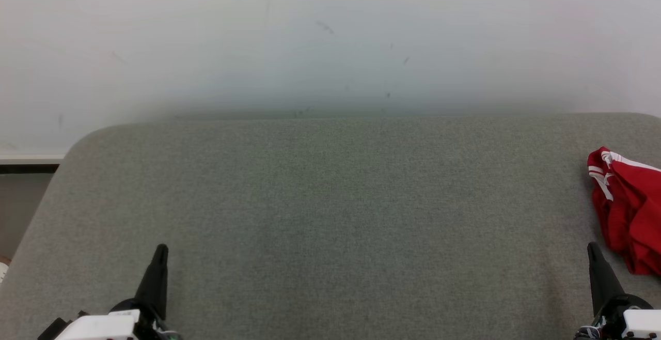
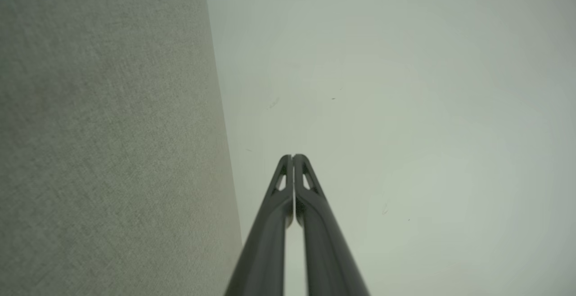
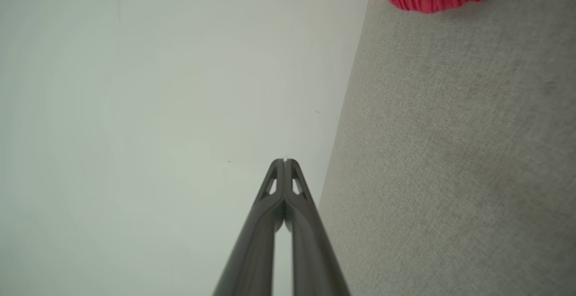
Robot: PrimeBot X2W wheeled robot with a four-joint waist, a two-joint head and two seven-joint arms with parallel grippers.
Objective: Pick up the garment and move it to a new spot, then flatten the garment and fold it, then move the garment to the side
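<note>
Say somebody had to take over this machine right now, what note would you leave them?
Left gripper: shut, empty.
Right gripper: shut, empty, nearer the garment.
The garment, red: bunched at the right edge of the grey table, neither gripper touching it.
Done: nothing that shows.
Left: pick it up, move it, flatten, fold, set aside.

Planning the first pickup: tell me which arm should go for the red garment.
Right. The crumpled red garment lies at the right edge of the grey table, just beyond the right arm; the left arm sits across the table. Both sets of jaws are shut, so they would need opening first.
</note>
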